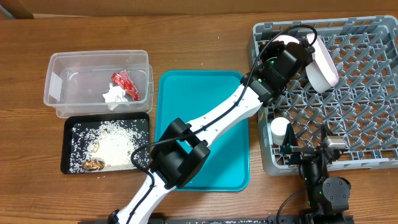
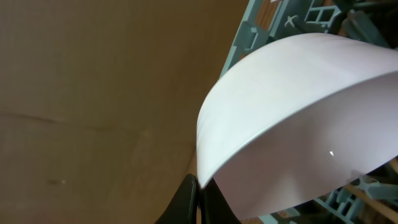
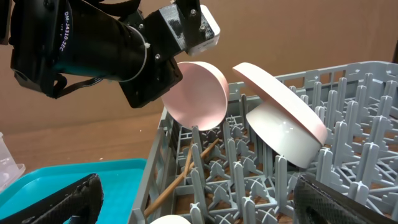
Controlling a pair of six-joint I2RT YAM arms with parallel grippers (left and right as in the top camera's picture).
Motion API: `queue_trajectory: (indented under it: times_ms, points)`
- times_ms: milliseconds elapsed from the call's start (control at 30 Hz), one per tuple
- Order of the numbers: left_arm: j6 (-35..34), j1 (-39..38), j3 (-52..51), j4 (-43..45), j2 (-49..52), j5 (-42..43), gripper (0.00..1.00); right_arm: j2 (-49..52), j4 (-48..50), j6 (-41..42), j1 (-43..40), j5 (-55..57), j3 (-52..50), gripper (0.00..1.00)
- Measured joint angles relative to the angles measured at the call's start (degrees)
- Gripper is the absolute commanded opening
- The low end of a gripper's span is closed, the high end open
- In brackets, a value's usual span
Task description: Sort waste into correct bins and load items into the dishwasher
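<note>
My left gripper (image 1: 297, 45) is shut on the rim of the round white bowl (image 1: 286, 40) and holds it upright over the far left corner of the grey dish rack (image 1: 373, 163). The left wrist view shows the jaws (image 2: 199, 194) pinching the bowl's edge (image 2: 298, 118). In the right wrist view the held bowl (image 3: 196, 93) hangs beside the tilted white bowl (image 3: 283, 121), which leans on the pegs (image 1: 322, 67). The chopsticks (image 3: 186, 174) lie slanted in the rack. The white cup (image 1: 280, 129) stands at the rack's front left. My right gripper (image 3: 205, 208) is open and empty at the rack's front edge (image 1: 314, 152).
The clear tub (image 1: 62, 99) holds the red wrapper (image 1: 124, 84) and the white tissue (image 1: 114, 94). The black tray (image 1: 69, 163) holds rice grains and brown scraps. The teal tray (image 1: 230, 162) lies between them and the rack, with my left arm stretched across it.
</note>
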Motion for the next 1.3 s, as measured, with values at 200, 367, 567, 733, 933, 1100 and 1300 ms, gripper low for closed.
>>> queue_trajectory:
  times_ms: [200, 367, 567, 733, 933, 1100, 1300]
  points:
    - [-0.66, -1.64, 0.09, -6.56, 0.00, -3.58, 0.15, 0.00, -0.04, 0.00, 0.00, 0.00, 0.00, 1.00]
    - [-0.94, -3.32, 0.15, -17.59, -0.20, -5.42, 0.82, 0.00, -0.04, -0.02, 0.00, 0.00, 0.00, 1.00]
    - [-4.11, -5.53, 0.15, -21.03, -0.28, -9.70, 1.00, 0.00, -0.02, 0.00, 0.00, 0.00, 0.00, 1.00]
    - [-8.52, -6.32, 0.13, -22.93, -2.56, -12.15, 1.00, 0.00, 0.00, -0.04, 0.00, -0.02, 0.00, 1.00]
    - [-18.99, -5.29, 0.11, -31.01, -11.56, -12.33, 1.00, 0.00, -0.02, 0.00, 0.00, 0.02, 0.00, 1.00]
    - [-33.38, -0.57, 0.24, -43.82, -22.10, -5.92, 1.00, 0.00, 0.00, -0.04, 0.00, 0.00, 0.00, 1.00]
    - [-50.66, 10.86, 0.39, -61.83, -32.85, 12.09, 1.00, 0.00, 0.00, -0.02, 0.02, 0.02, 0.00, 1.00]
